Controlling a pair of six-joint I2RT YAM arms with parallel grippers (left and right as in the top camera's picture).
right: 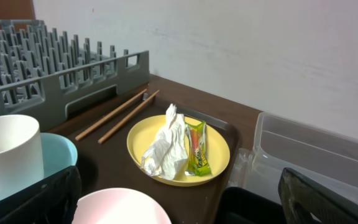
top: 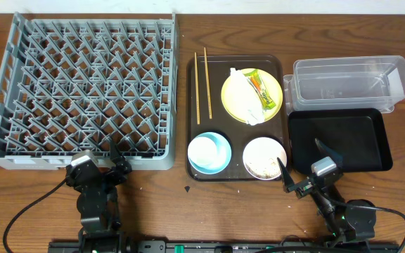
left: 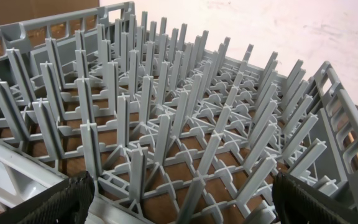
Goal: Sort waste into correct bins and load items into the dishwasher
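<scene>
The grey dish rack (top: 83, 84) fills the left of the table and the left wrist view (left: 185, 112). A dark brown tray (top: 236, 121) holds the chopsticks (top: 202, 84), the yellow plate (top: 276, 88), a light blue bowl (top: 209, 153) and a small white bowl (top: 264, 156) with rice scraps (top: 266, 166). A crumpled napkin (top: 243, 93) and a green-and-orange wrapper (top: 262, 90) lie on the plate. The clear tub (top: 350, 81) and black tray (top: 339, 140) stand at the right. My left gripper (top: 117, 159) is open and empty at the rack's front edge. My right gripper (top: 303, 160) is open and empty between the white bowl and the black tray.
In the right wrist view the plate (right: 219, 149), napkin (right: 166, 146), wrapper (right: 196, 149) and chopsticks (right: 120, 115) lie ahead. A white cup-like insert (right: 8, 152) sits in the blue bowl (right: 64, 155). The clear tub (right: 316, 155) is on the right.
</scene>
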